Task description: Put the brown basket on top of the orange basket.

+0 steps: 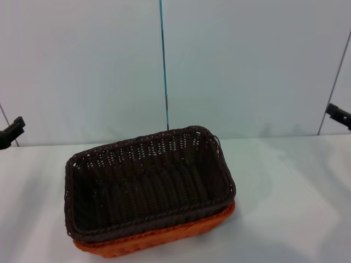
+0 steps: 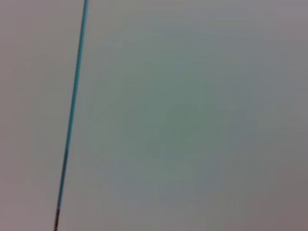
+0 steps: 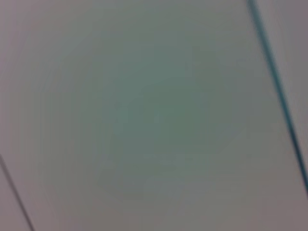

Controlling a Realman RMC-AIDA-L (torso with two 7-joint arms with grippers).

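At the left edge of the head view, about the middle height, I see only the dark tip of my left gripper [image 1: 12, 131], well apart from the baskets; whether it is open or closed I cannot tell. In the lower centre of the frame the brown basket [image 1: 148, 183] sits nested in the orange basket [image 1: 164, 238], of which only a strip shows under the brown rim along the near side. Both stand on the white table [image 1: 296, 192]. At the right edge, a little higher, is the tip of my right gripper [image 1: 339, 115], also far from the baskets, and I cannot tell its state either. My two wrist views show only a plain wall. I judge the stacking is done. The risk now is small: the brown basket looks slightly turned against the orange one, so a careless arm movement could push it crooked.
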